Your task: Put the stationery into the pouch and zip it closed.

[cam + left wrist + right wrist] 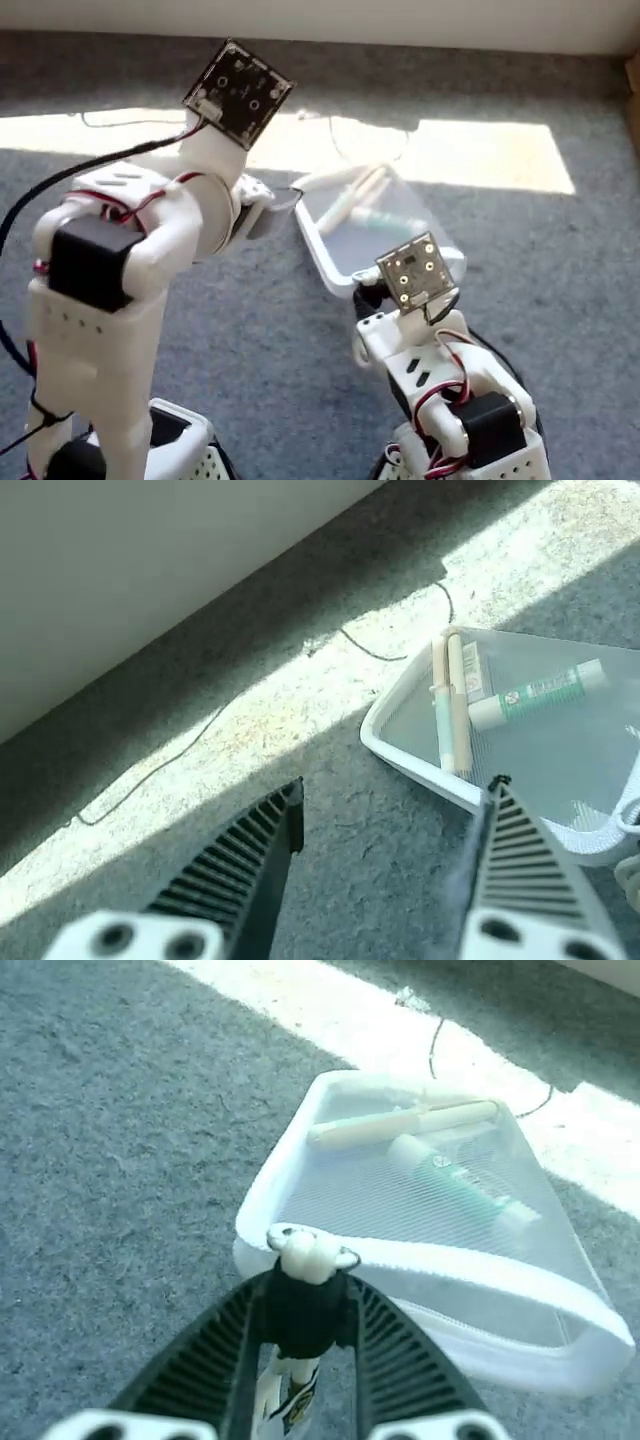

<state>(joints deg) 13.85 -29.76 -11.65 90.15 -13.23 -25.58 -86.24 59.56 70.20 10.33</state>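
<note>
Bench (560, 300): grey and carpet-like. It probably grips a little, yet the pouch (258, 1192) may drag along with the pull unless it is pinned.
Pouch: clear mesh, lying flat and stretching away ahead of the right end effector (305, 1295). The mouth along the white zip band (470, 1275) looks not yet closed. Draw low and straight along that band, never upward.
Left end effector (396, 783): released, jaws wide, hovering over bare bench with a pouch corner just beyond one fingertip. Pressing down on that corner would brace the pouch.
Right end effector: clenched on what looks like the zip pull (300, 1250). Keep the pinch firm, since the tab is small and could slip.
Stationery: two cream pens (450, 700) and a green-printed tube (535, 692) lie inside at the end farthest from the right end effector, well clear of the zip.
High view: gives both arms at opposite ends of the pouch, though the right wrist's camera board (418, 272) masks the grip.
Right wrist view: makes the clamp on the pull plain.
Left wrist view: makes plain the spread jaws and the gap to the pouch's corner.
</note>
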